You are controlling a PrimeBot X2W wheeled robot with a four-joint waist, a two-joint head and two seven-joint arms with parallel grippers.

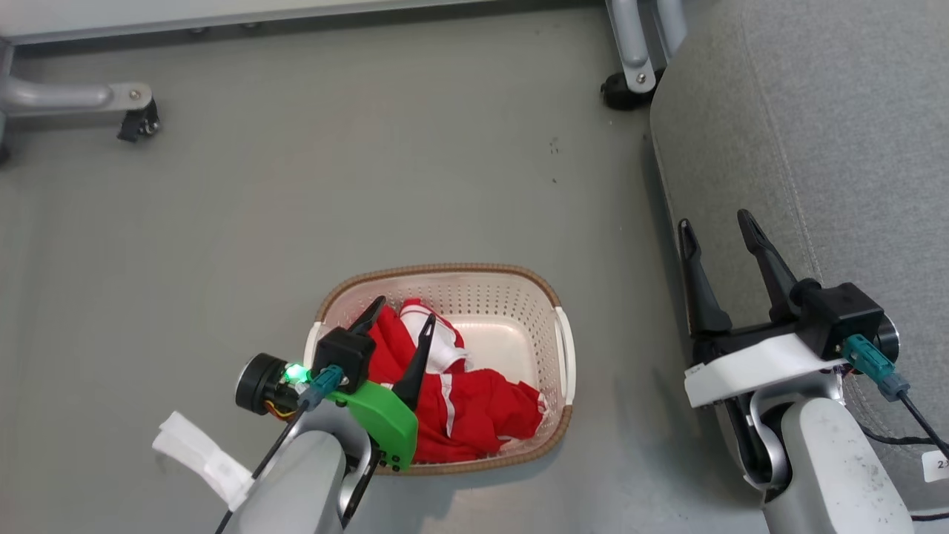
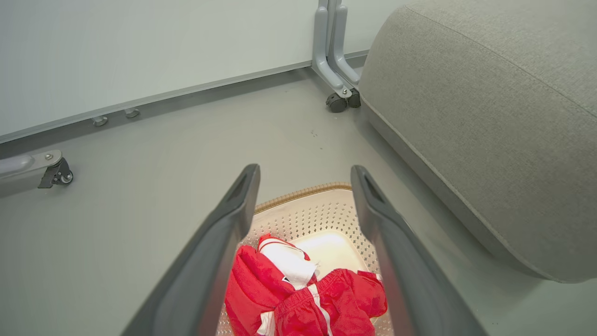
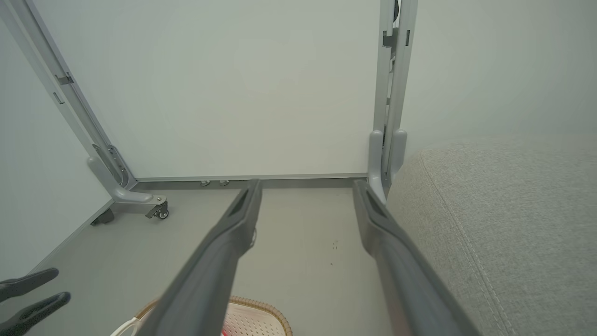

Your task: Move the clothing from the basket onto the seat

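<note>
Over the basket (image 1: 445, 268), left gripper (image 1: 404, 310) is hovering, jaws apart; clothing (image 1: 474, 408) seeming soft, light. Judging a bunched fold best to pinch.

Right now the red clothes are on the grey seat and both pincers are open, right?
No. The clothes are in the basket, not on the seat, as the head view shows. The left pincer and the right pincer are both open.
</note>
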